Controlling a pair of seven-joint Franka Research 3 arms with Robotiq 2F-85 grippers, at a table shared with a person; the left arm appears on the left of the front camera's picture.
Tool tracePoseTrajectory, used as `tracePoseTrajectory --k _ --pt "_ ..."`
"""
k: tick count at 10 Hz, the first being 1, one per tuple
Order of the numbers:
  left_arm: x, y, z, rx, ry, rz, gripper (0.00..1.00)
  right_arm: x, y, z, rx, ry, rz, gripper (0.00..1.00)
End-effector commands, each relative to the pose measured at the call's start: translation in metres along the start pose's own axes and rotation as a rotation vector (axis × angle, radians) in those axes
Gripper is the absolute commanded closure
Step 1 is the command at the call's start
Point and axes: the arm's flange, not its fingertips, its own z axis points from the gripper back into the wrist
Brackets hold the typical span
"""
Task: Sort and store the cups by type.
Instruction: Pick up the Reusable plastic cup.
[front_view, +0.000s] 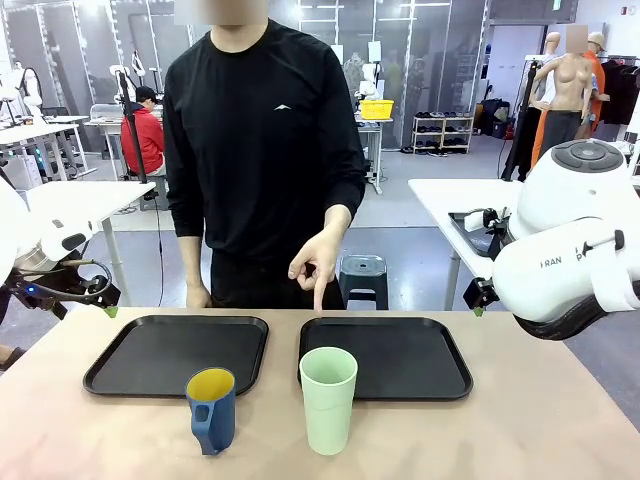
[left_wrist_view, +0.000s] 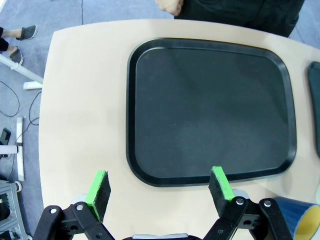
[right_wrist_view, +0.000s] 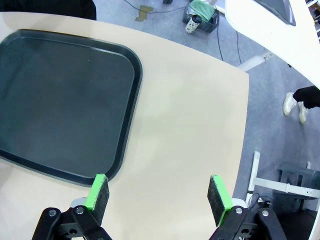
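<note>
Risk lay with the tall tumbler (front_view: 328, 398), standing beside the mug (front_view: 211, 408) at your bench's (front_view: 540, 430) near edge: both arms' jaws were spread and empty, and a low approach could have toppled it.

Front camera sits low on the near side of the desk (front_view: 540, 420), facing the person (front_view: 260, 150) across it. Wrist cameras look steeply down, close above it; left shares the left tray (left_wrist_view: 210, 110) with front, right the right tray (right_wrist_view: 60, 100)

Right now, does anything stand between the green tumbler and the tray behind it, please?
Nothing visible does. The green tumbler stands at the tray's near rim; the tray is bare, and the person's hand points down at its far rim.
</note>
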Motion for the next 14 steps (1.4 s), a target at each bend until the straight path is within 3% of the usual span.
tracePoseTrajectory --k 1,14 --pt "0.0001 0.0004 -0.0003 0.000 0.000 0.001 0.00 0.0011 0.0005 -0.0008 0.007 -0.003 -0.001 0.00" --pt "0.0001 0.0004 -0.0003 0.000 0.000 0.001 0.00 0.0000 0.0000 0.0000 0.000 0.000 0.000 0.00"
